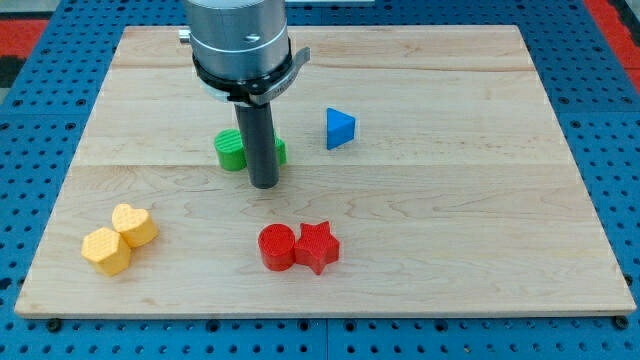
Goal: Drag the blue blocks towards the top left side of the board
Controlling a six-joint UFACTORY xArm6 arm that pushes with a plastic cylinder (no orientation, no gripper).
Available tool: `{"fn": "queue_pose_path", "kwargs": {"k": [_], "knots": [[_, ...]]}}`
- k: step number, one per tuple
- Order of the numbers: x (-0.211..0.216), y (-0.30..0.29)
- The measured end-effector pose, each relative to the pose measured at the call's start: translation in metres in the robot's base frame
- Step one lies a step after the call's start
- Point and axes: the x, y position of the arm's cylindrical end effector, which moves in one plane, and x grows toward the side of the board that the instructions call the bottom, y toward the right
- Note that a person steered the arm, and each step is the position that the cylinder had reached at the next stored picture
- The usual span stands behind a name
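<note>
**Tip beside the green blocks, blue triangle to its right**

Landmark: my tip (pixel 264 185), resting on the wooden board (pixel 480 250) near its middle. There are no fingers here, only a straight dark rod, so nothing opens or closes.

Nearest the view's bottom, a red cylinder (pixel 276 247) and a red star (pixel 317 246) touch each other, just below the tip. Down to the tip's left, well apart, a yellow hexagon (pixel 105 250) touches a yellow heart (pixel 134 224).

Just above the tip, two green blocks (pixel 231 149) sit behind the rod, partly hidden; their shapes are unclear.

Up to the tip's right sits the blue triangle (pixel 339 128), apart from the tip, the only blue block visible.
</note>
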Motion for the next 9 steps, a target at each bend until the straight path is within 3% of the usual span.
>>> {"fn": "queue_pose_path", "kwargs": {"k": [3,7,9], "knots": [[-0.001,0.102],[-0.016,0.106],[-0.047,0.111]]}}
